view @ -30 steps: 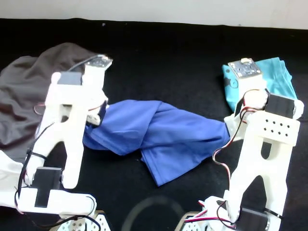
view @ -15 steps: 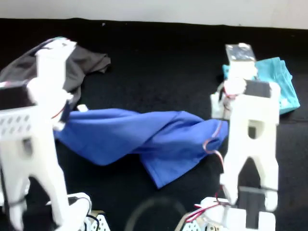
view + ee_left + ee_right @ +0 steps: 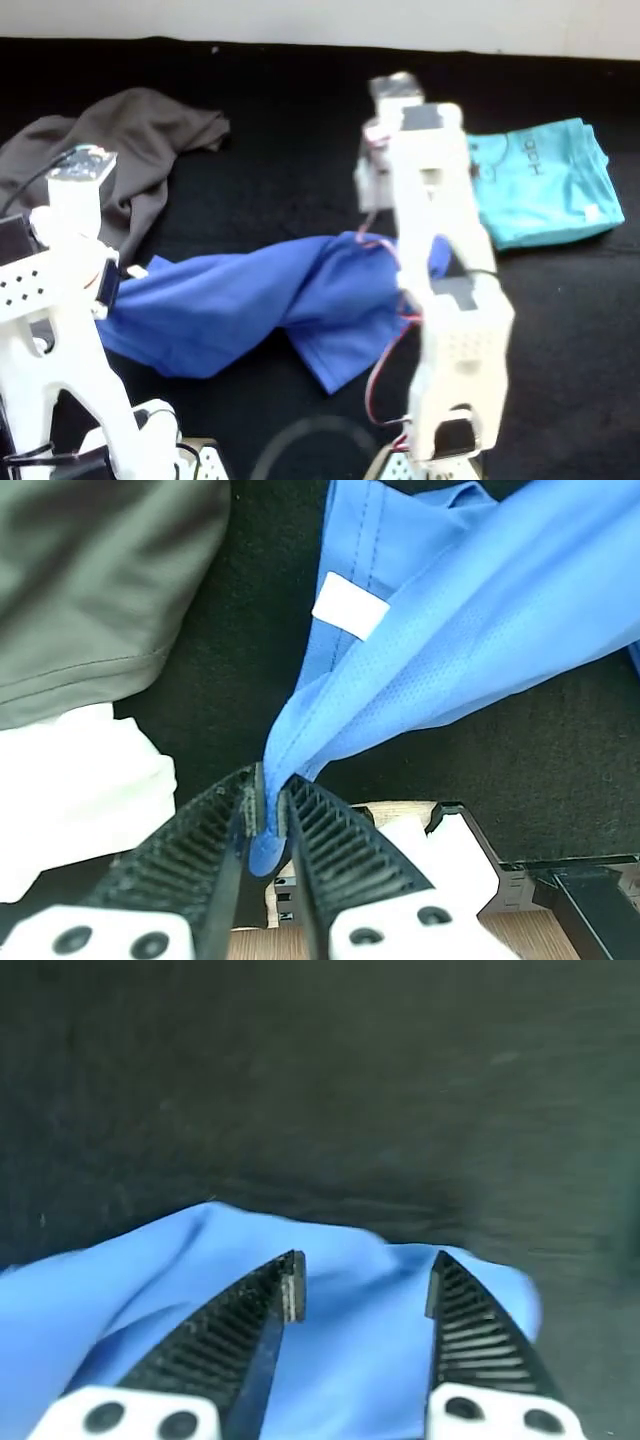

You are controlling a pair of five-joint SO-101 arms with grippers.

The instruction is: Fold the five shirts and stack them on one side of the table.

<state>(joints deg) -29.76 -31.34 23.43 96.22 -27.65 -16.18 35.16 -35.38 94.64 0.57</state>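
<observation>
A blue shirt (image 3: 260, 300) lies crumpled across the middle of the black table (image 3: 290, 130). My left gripper (image 3: 268, 815) is shut on an edge of the blue shirt (image 3: 450, 650), near its white label, at the table's left front. My right gripper (image 3: 365, 1285) is open, hovering just above the right end of the blue shirt (image 3: 200, 1280) with nothing between its fingers. In the high view the right arm (image 3: 430, 200) stands over the shirt's right end. A folded teal shirt (image 3: 540, 185) lies at the right. A grey shirt (image 3: 120, 150) is heaped at the back left.
A white shirt (image 3: 70, 780) lies at the front left beside the grey shirt (image 3: 100, 590). The table's wooden front edge (image 3: 380, 815) shows below the left gripper. Bare black cloth spans the back middle.
The right arm has swung left toward the middle, uncovering the teal shirt. The left arm has drawn the shirt's left end toward the front left.
</observation>
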